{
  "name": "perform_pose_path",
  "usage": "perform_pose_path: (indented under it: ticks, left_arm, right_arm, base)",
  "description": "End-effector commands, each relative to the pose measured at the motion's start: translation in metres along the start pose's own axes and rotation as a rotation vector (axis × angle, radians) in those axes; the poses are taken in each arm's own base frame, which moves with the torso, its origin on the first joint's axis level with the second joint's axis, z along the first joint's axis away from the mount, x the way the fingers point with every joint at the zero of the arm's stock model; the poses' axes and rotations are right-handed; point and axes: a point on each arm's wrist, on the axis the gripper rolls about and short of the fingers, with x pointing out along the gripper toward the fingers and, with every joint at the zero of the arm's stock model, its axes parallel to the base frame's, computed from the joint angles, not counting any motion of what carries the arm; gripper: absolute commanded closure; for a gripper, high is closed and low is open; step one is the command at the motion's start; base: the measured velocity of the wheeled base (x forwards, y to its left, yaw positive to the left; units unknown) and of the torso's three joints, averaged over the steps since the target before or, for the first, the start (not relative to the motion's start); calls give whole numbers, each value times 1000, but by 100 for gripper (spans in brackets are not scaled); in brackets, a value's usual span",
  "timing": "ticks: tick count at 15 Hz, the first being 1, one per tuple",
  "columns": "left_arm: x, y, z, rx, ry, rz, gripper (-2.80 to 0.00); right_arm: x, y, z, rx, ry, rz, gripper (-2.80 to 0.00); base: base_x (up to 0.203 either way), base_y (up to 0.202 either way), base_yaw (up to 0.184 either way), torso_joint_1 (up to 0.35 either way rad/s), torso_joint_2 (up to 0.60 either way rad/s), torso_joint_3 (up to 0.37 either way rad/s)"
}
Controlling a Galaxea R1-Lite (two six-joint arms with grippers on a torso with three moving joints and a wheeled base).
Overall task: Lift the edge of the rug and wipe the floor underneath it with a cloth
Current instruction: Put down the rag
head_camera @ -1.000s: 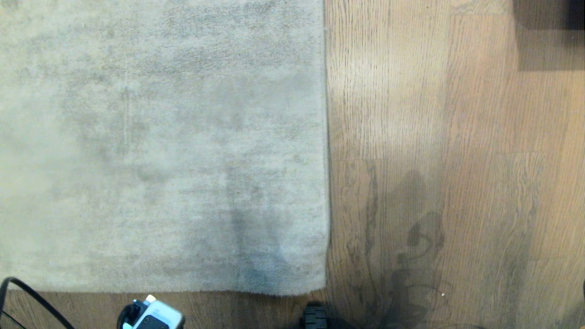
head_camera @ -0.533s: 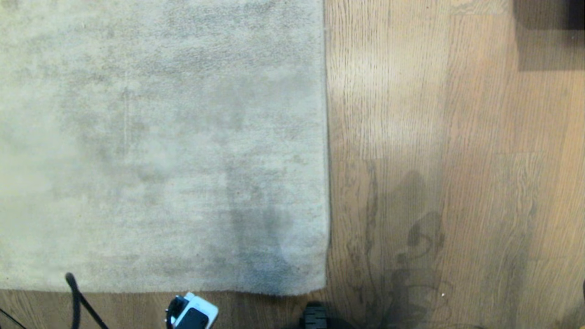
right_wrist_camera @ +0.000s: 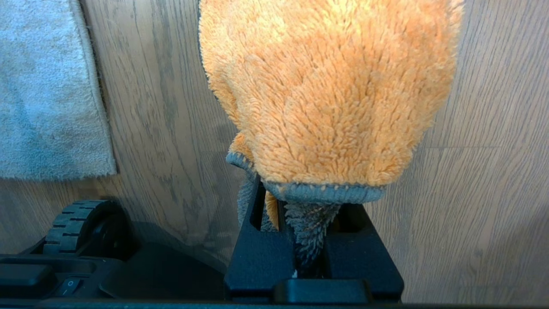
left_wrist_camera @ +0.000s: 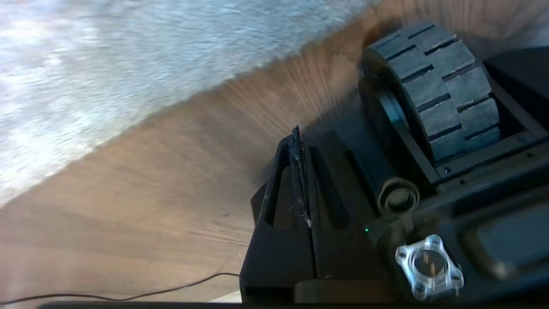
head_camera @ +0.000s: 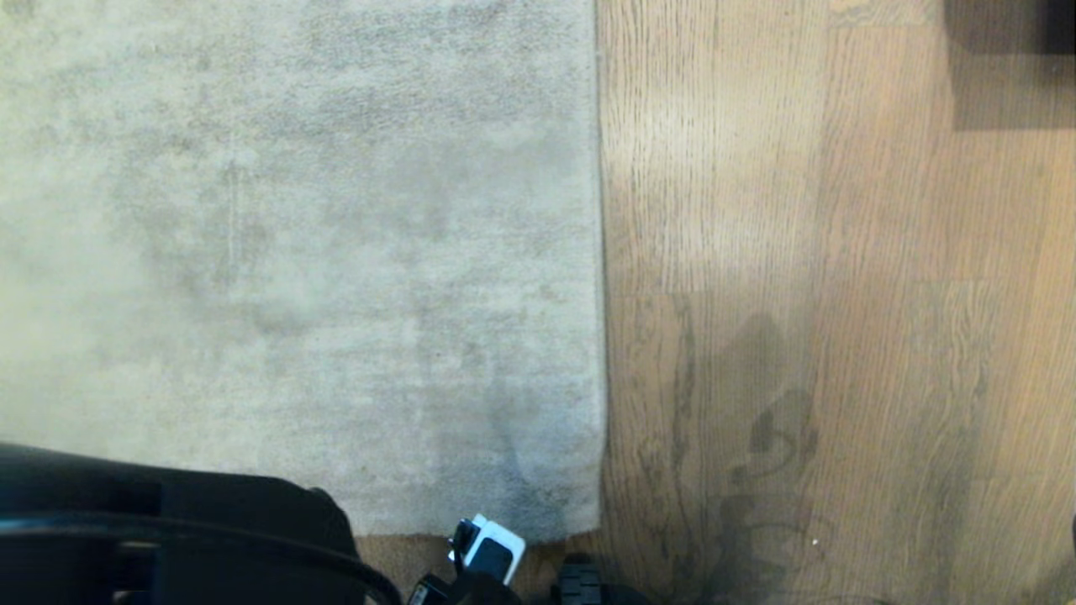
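Head view: your left arm [head_camera: 168, 538] has swung in toward the rug edge [head_camera: 504, 529], which lies flat on the floor [head_camera: 799, 252]. The left gripper [left_wrist_camera: 296, 141] is pressed together, empty. The right gripper [right_wrist_camera: 300, 240] pinches the cloth [right_wrist_camera: 326, 86]. Lifting not begun.

Left arm [head_camera: 168, 538] lay across lower left of my head view, dark and bulky, cable looped over it. Its wrist end with white-cased camera [head_camera: 492, 555] sat at bottom edge, near centre. Left gripper [left_wrist_camera: 297, 146] pointed low and forward, its 2 fingers [left_wrist_camera: 296, 184] pressed flat together, nothing between them. Right gripper [right_wrist_camera: 306, 240] showed only in own wrist view, aimed downward, jaws clamped on cloth [right_wrist_camera: 330, 90], which bunched out past fingertips. Right arm itself I could not see from head.
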Motion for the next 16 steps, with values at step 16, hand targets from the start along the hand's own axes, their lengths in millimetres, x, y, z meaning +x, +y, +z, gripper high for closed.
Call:
perform_pose_path:
  ticks: [16]
  left_arm:
    - [98, -19, 23, 46, -168, 70, 0]
  right_arm:
    - [0, 0, 0, -1, 1, 0, 0]
  base:
    - [0, 0, 0, 0, 0, 0]
